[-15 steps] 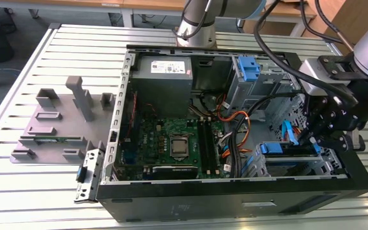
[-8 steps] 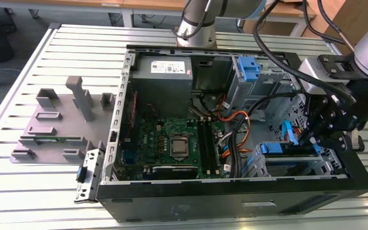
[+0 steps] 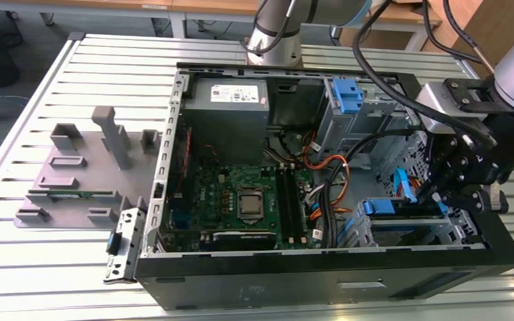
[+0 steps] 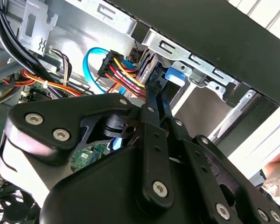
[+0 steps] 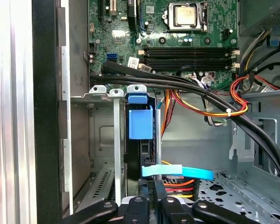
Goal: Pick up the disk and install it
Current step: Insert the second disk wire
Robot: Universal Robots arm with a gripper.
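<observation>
Inside the case (image 3: pixel 328 281), fingers (image 5: pixel 151 186) clenched on the disk (image 5: pixel 141 123) in its bay.

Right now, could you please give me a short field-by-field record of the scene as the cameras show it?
setting: open computer case lying on a slatted metal table
gripper: low inside the case at the exterior view's right, by the drive bay
jaws: narrow, reaching into the bay beside the blue carrier
disk: standing on edge in the bay slot, in its blue carrier
cables: black bundle crossing above the bay
motherboard: exposed, mid-case
grey fixture: on the table at the exterior view's left of the case
</observation>
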